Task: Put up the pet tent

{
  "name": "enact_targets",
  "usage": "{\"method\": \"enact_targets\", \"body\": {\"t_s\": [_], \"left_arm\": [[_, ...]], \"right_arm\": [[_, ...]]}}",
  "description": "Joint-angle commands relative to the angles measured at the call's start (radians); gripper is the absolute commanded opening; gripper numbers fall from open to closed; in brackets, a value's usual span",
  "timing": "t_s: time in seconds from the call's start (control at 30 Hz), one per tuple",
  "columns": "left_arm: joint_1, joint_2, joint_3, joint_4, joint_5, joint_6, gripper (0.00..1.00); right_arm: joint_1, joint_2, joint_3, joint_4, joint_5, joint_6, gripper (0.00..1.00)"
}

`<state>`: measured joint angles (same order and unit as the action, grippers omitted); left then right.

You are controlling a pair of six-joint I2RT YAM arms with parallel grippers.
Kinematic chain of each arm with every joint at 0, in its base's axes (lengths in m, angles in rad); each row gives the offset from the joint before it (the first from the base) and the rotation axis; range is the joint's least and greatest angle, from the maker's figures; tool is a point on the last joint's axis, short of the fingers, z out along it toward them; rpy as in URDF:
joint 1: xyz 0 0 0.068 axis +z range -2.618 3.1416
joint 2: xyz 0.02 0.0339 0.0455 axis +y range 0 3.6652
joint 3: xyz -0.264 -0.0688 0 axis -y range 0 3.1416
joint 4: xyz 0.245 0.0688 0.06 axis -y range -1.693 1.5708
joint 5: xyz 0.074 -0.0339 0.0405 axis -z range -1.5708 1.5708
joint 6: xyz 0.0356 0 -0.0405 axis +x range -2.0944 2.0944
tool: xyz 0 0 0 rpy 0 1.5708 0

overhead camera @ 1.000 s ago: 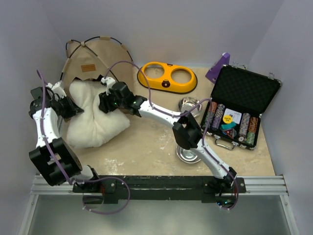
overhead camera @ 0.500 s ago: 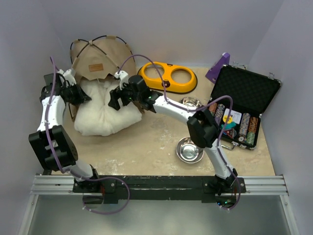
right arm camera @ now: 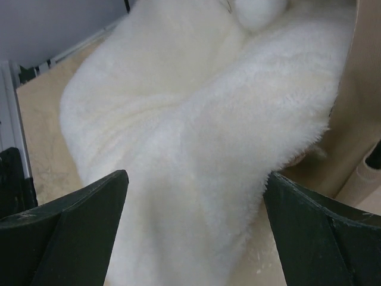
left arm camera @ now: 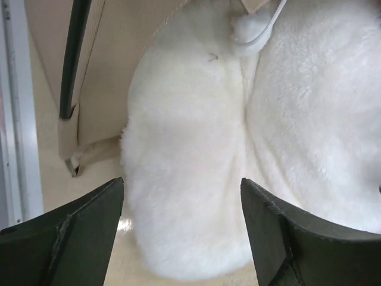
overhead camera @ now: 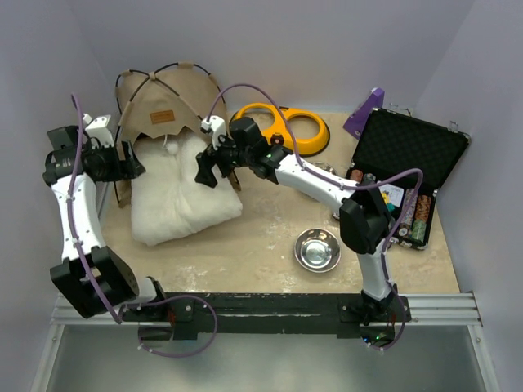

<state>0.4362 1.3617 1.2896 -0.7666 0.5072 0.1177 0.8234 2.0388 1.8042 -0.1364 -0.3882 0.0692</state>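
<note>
Your pet tent (overhead camera: 167,94) stands at the far left of the table (overhead camera: 253,237), against the back wall. It is a low dome of tan fabric, with thin black poles (overhead camera: 137,82) arching over it in sleeves and a small brown label (overhead camera: 163,116) sewn above the door. From overhead you cannot tell how its near base sits, because a thick white plush cushion (overhead camera: 184,196) spills out of the door toward you and covers it. The cushion's pile is long and fluffy, and a little white pompom (left arm camera: 250,28) on a cord hangs over its far end.

Your left gripper (left arm camera: 181,182) is at the cushion's left edge, beside the tent's left wall. Its dark fingers (left arm camera: 77,232) stand well apart with nothing between them; that wrist camera looks down on plush and a strip of tan fabric with a pole. Your right gripper (right arm camera: 196,176) is at the cushion's right side, jaws spread wide and empty over the fleece. Tent fabric shows at the right border of that view, cut off.

Right of the tent lies a glossy yellow double-bowl feeder (overhead camera: 304,131), partly hidden by the right arm. A round steel bowl (overhead camera: 317,249) sits nearer. At the far right an open black case (overhead camera: 409,155) holds rows of chips, with a purple object (overhead camera: 365,112) behind it, too cut off to identify.
</note>
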Motion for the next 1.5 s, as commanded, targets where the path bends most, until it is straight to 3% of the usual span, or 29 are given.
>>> {"method": "enact_targets", "body": {"t_s": [0.0, 0.2, 0.27, 0.4, 0.63, 0.77, 0.87, 0.97, 1.03, 1.13, 1.17, 1.2, 1.3, 1.47], "left_arm": [[0.067, -0.045, 0.027, -0.187, 0.056, 0.170, 0.85], [0.176, -0.099, -0.013, -0.373, 0.123, 0.342, 0.86], [0.191, -0.124, -0.032, -0.388, 0.071, 0.381, 0.89], [0.191, -0.056, -0.110, -0.548, 0.068, 0.575, 0.91], [0.185, -0.107, -0.361, -0.424, 0.067, 0.683, 0.94], [0.182, -0.038, -0.382, -0.323, 0.102, 0.646, 0.88], [0.124, -0.029, -0.394, -0.260, 0.071, 0.628, 0.81], [0.070, -0.065, -0.392, -0.226, 0.070, 0.622, 0.68], [0.041, -0.099, -0.383, -0.183, 0.063, 0.599, 0.51], [0.038, -0.137, -0.342, -0.110, 0.056, 0.536, 0.05], [0.041, -0.148, -0.322, -0.099, 0.066, 0.516, 0.00], [0.042, -0.160, -0.294, -0.105, 0.097, 0.510, 0.00], [0.039, -0.202, -0.230, -0.091, 0.168, 0.453, 0.00], [0.035, -0.191, -0.164, 0.073, 0.148, 0.282, 0.00]], "right_arm": [[-0.024, -0.048, -0.031, -0.185, -0.004, -0.054, 0.99], [-0.104, -0.218, -0.207, -0.169, -0.086, -0.009, 0.99], [-0.113, -0.281, -0.294, -0.151, -0.089, -0.012, 0.99], [-0.115, -0.316, -0.394, -0.169, -0.141, -0.052, 0.98], [-0.099, -0.270, -0.477, -0.088, -0.265, -0.059, 0.97], [-0.073, -0.244, -0.493, -0.005, -0.265, -0.037, 0.91], [-0.061, -0.209, -0.465, 0.027, -0.247, -0.016, 0.79], [-0.063, -0.180, -0.424, 0.021, -0.247, -0.009, 0.55], [-0.058, -0.189, -0.421, 0.049, -0.252, 0.009, 0.39], [-0.049, -0.195, -0.413, 0.098, -0.242, 0.035, 0.16], [-0.044, -0.192, -0.399, 0.109, -0.235, 0.043, 0.06], [-0.040, -0.187, -0.382, 0.115, -0.233, 0.046, 0.00], [-0.023, -0.177, -0.304, 0.133, -0.184, 0.070, 0.00], [0.019, -0.135, -0.185, 0.256, 0.020, 0.064, 0.00]]}}
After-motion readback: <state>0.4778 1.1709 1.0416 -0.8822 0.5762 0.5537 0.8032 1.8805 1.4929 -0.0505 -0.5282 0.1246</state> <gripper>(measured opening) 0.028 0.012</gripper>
